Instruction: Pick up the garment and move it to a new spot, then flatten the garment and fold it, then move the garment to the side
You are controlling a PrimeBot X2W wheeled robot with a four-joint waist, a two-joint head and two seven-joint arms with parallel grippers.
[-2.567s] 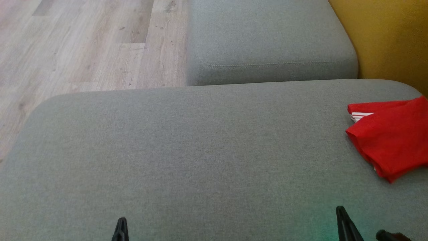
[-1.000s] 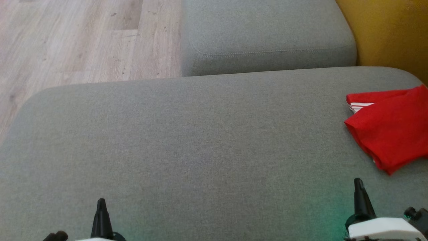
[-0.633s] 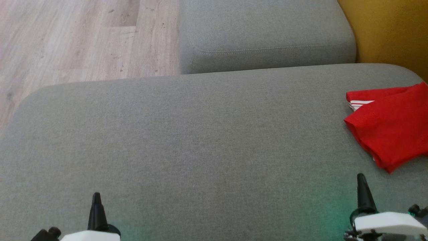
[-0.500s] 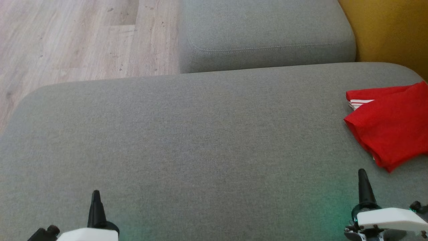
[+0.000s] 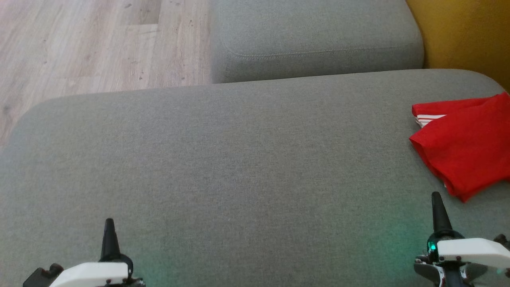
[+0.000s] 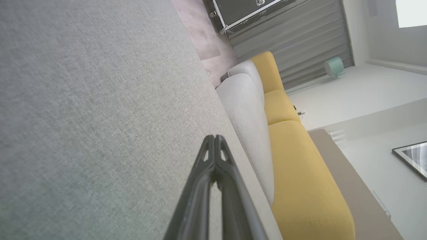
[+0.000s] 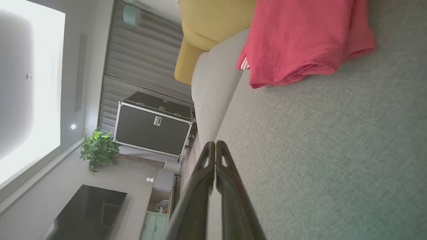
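- Your folded red garment [image 5: 466, 147] lies diagonally on the grey cushion [image 5: 239, 159], one corner toward your right gripper [image 5: 436, 195].
- Your right gripper and left gripper [image 5: 108, 221] are both pressed together, empty.

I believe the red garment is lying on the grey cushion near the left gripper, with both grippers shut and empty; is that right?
Not quite. The red garment lies on the grey cushion near the right gripper, not the left gripper. The head view shows it at the cushion's right side, just beyond that gripper's tips. Both grippers are indeed shut and empty.
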